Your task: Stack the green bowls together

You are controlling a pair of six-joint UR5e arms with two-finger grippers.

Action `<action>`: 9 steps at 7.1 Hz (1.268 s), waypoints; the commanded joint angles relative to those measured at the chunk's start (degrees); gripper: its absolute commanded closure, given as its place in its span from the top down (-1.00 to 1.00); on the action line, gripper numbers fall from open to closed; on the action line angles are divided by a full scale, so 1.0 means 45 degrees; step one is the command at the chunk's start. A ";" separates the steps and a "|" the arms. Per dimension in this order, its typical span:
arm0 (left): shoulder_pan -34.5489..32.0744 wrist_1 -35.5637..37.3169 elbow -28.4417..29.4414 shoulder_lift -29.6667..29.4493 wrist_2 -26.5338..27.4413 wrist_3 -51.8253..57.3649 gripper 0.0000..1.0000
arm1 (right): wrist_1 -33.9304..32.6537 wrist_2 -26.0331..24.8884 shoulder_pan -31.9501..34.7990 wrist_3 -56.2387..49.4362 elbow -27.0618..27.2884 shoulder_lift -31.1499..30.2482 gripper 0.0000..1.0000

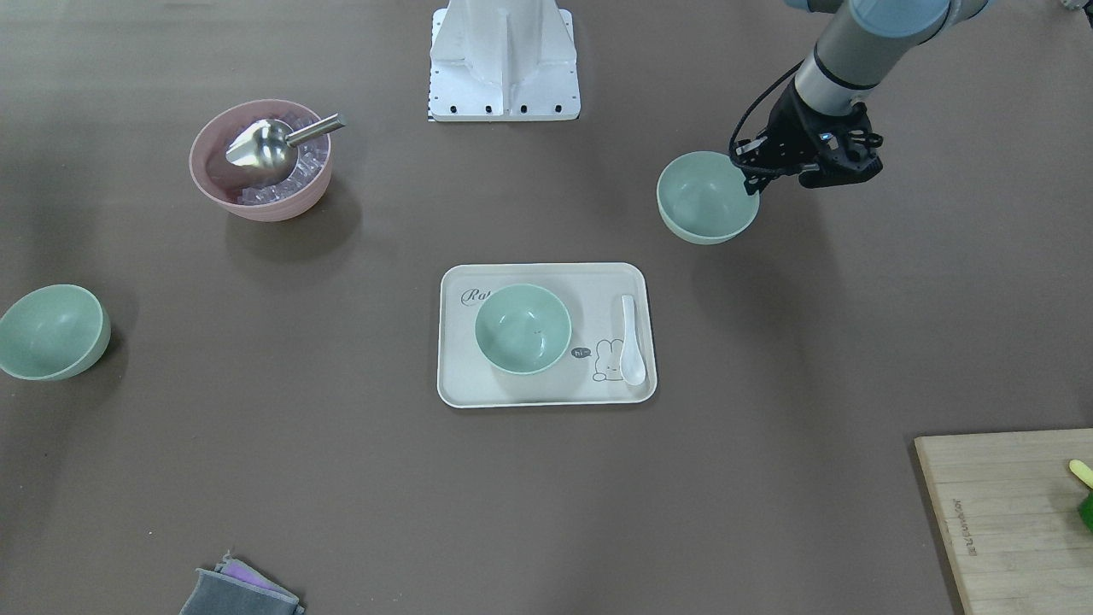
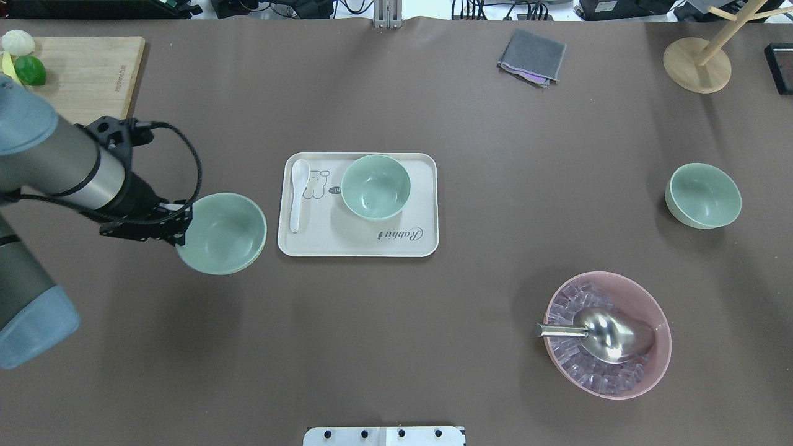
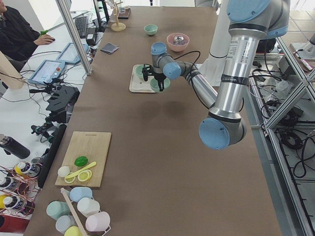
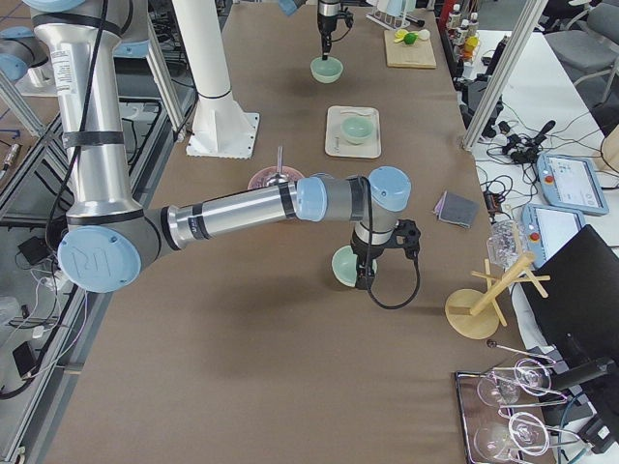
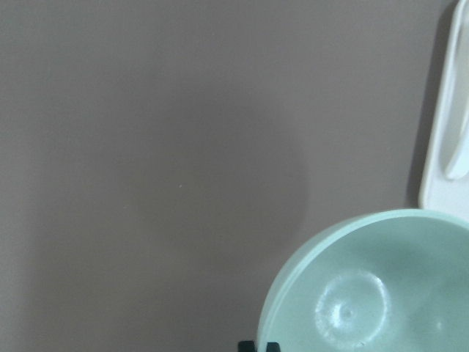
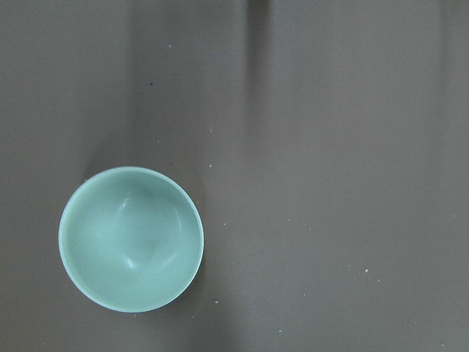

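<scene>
1. Left hand (image 2: 181,224) is pinched shut on the rim of one small round pale mint-green plastic bowl (image 2: 224,233), apparently lifted off the brown counter (image 2: 396,341), just beside the cream rectangular tray (image 2: 427,204).
2. A second green bowl (image 2: 375,187) sits on that tray; the third green bowl (image 2: 703,195) stands well apart, on the robot's right.
3. Step in hand, likely: carrying the held bowl to the tray's bowl. Next, centre it above, lower until nested, release.
4. Right hand (image 4: 364,278) hangs by the third bowl; open or closed, I cannot tell.
</scene>
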 commanded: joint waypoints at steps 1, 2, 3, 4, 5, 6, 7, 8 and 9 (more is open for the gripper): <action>-0.0037 0.2544 0.1150 -0.3291 0.0040 -0.0312 -1.00 | 0.2531 0.0000 -0.0905 0.0383 -0.2240 0.0635 0.97; -0.0075 0.2588 0.1209 -0.3548 0.0021 -0.0353 -1.00 | 0.4716 -0.0155 -0.1839 0.2050 -0.3005 0.0557 0.98; -0.0095 0.2588 0.1422 -0.3918 0.0001 -0.0353 -1.00 | 0.6672 -0.0408 -0.2409 0.3266 -0.3747 0.0440 0.98; -0.0114 0.2588 0.1850 -0.4270 0.0001 -0.0353 -1.00 | 0.7349 -0.0469 -0.3015 0.3993 -0.3929 0.0439 0.97; -0.0115 0.2569 0.2260 -0.4583 -0.0018 -0.0450 -1.00 | 0.7394 -0.0547 -0.3349 0.4039 -0.3950 0.0362 0.97; -0.0115 0.2549 0.2322 -0.4625 -0.0018 -0.0490 -1.00 | 0.7588 -0.0547 -0.3604 0.4040 -0.3931 0.0052 0.94; -0.0115 0.2530 0.2323 -0.4625 -0.0018 -0.0490 -1.00 | 0.7841 -0.0528 -0.3703 0.4020 -0.3873 -0.0087 0.71; -0.0134 0.2549 0.2323 -0.4625 -0.0018 -0.0490 -1.00 | 0.7863 -0.0528 -0.3704 0.3885 -0.3853 -0.0204 0.42; -0.0134 0.2549 0.2303 -0.4625 -0.0018 -0.0490 -1.00 | 0.7863 -0.0489 -0.3704 0.3883 -0.3794 -0.0283 -0.09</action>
